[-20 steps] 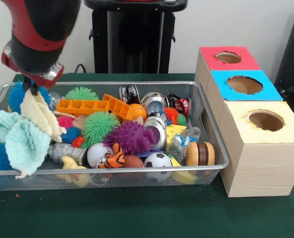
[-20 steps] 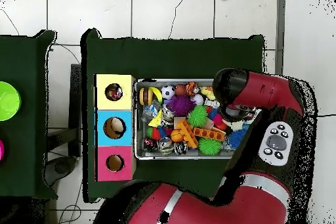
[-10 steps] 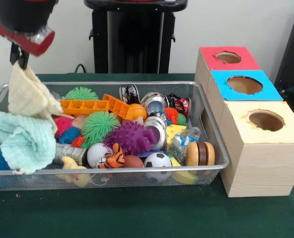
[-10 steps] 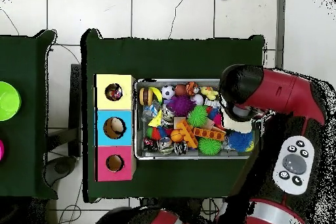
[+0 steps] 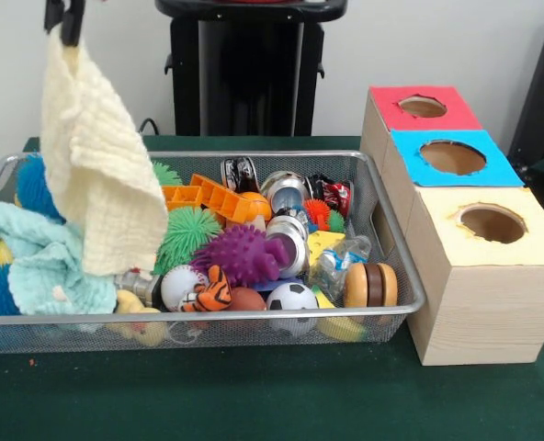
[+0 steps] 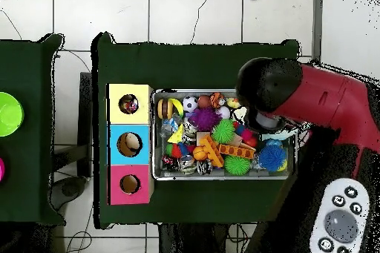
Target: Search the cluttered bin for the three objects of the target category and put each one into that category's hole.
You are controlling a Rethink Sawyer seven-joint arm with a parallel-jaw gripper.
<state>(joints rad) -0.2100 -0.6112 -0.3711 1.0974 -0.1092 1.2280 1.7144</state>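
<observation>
My gripper (image 5: 65,28) shows at the top left of the front view, shut on the top corner of a pale yellow cloth (image 5: 102,165). The cloth hangs free above the left part of the silver wire-mesh bin (image 5: 410,296). Its lower edge hangs in front of the toys there. In the overhead view my red arm (image 6: 297,102) covers the gripper and the right end of the bin (image 6: 223,177). Three wooden boxes stand beside the bin, with holes in a red top (image 5: 423,107), a blue top (image 5: 452,157) and a yellow top (image 5: 491,223).
The bin holds a light teal cloth (image 5: 42,262), a purple spiky ball (image 5: 244,253), a green spiky ball (image 5: 187,230), an orange tray (image 5: 212,196), a soccer ball (image 5: 293,296), a tiger toy (image 5: 212,287) and metal cans (image 5: 286,188). The black pedestal (image 5: 244,64) stands behind.
My gripper has risen with the yellow cloth in the front view. The cloth now hangs free instead of lying bunched on the teal cloth.
</observation>
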